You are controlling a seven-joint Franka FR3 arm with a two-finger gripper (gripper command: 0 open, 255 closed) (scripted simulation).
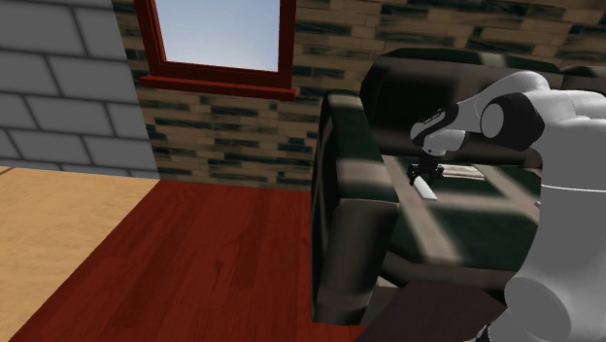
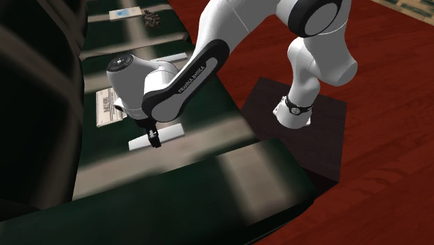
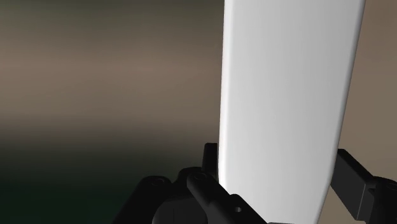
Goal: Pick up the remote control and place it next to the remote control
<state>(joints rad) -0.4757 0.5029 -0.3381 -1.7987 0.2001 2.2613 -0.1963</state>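
Jaws clasp white remote [image 3: 286, 108]; long axis runs sofa [image 2: 229, 188] backrest-to-front.

The dark green sofa seat [image 2: 125, 174] bears a printed paper [image 2: 104, 110], a plain white remote [image 2: 170, 131] beside it.

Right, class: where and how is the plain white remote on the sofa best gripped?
Across its narrow width, near mid-length, from straight above: the plain white remote is a long slab lying broad face up on the sofa seat, both long edges exposed.
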